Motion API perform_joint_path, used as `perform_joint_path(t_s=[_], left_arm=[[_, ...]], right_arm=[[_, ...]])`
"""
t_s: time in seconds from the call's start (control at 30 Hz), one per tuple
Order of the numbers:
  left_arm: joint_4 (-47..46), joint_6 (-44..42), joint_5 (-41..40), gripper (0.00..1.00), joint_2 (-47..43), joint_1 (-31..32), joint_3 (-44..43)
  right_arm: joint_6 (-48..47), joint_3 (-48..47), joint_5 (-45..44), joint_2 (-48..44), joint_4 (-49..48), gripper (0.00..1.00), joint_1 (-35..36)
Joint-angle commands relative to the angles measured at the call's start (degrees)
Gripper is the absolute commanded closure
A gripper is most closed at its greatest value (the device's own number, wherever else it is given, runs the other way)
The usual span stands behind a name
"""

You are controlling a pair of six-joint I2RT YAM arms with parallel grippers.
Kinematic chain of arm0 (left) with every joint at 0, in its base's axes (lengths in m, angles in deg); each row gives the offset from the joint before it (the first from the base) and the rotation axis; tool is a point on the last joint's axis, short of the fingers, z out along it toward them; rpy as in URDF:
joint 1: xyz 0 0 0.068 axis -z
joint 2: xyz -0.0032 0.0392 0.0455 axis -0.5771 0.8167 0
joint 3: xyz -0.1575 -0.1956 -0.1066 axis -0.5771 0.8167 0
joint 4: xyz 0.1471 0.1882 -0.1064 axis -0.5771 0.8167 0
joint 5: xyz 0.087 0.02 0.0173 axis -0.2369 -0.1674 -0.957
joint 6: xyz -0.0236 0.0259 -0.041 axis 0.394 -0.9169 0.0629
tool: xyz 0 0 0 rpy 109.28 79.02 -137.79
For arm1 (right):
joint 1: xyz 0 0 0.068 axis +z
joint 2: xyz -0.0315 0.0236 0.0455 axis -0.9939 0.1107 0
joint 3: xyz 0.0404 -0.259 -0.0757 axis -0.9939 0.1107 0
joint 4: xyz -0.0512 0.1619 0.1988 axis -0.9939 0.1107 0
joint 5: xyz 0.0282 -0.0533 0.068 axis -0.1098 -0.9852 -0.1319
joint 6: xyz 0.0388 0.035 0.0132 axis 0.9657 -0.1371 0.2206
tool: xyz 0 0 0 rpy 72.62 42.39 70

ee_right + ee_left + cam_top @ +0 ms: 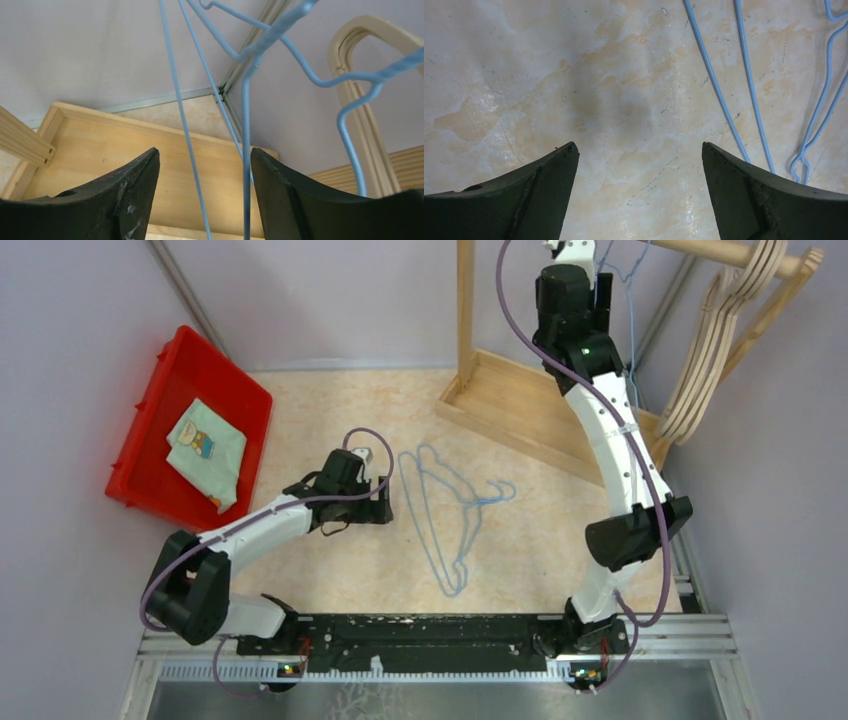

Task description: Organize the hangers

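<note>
Two light-blue wire hangers (pixel 445 515) lie on the marbled floor in the middle; their wires show at the right of the left wrist view (pixel 724 95). My left gripper (pixel 385 502) (pixel 639 146) is open and empty, low over the floor just left of them. My right gripper (pixel 603 285) (pixel 205 152) is raised at the rack, open, with the wires of a hanging blue hanger (pixel 628 300) (pixel 246 150) passing between its fingers, one close to the right finger. Beige wooden hangers (pixel 715 335) (pixel 367 130) hang on the rod to the right.
The wooden rack's upright (pixel 465 310) and base (pixel 520 405) (pixel 125 150) stand at the back right. A red bin (pixel 150 410) with a folded cloth (pixel 207 450) sits at the left. Lilac walls close in on both sides.
</note>
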Motion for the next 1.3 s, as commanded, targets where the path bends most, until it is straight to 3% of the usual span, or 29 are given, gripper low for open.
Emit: perform_joint_path(t_s=[0.0,0.2,0.3,0.37,0.47,0.6,1.0,1.27], left_arm=[[-1.80,-0.02,0.91,0.02,0.61,-0.26,-1.72],[-2.56,-0.06,1.45,0.02,1.08,-0.26,-0.81],[-2.88,-0.05,1.65,0.02,1.27,-0.20,-0.29],[-3.07,-0.07,1.69,0.02,1.44,-0.26,0.01],[-3.30,0.10,1.82,0.02,1.30,-0.22,0.55],[-3.61,0.43,2.12,0.02,0.78,-0.26,1.65],[-2.73,-0.12,2.25,0.02,0.01,-0.27,2.77],[-1.75,0.35,2.36,0.02,-0.67,-0.26,3.06]], right_arm=[[-5.71,0.75,-5.13,-8.32,-2.62,0.27,6.37],[-17.61,14.30,-14.61,-16.50,-16.28,0.09,22.33],[-14.93,16.08,-14.64,-16.84,-12.61,0.09,28.79],[-7.49,16.37,-12.99,-15.78,-5.35,0.10,31.60],[7.91,20.52,-5.16,-14.60,6.79,0.13,32.41],[21.34,33.43,4.37,-16.07,7.38,0.18,32.50],[34.32,60.26,18.92,-15.57,-1.76,0.28,32.42],[37.41,65.41,23.62,-7.82,-9.85,0.35,31.73]])
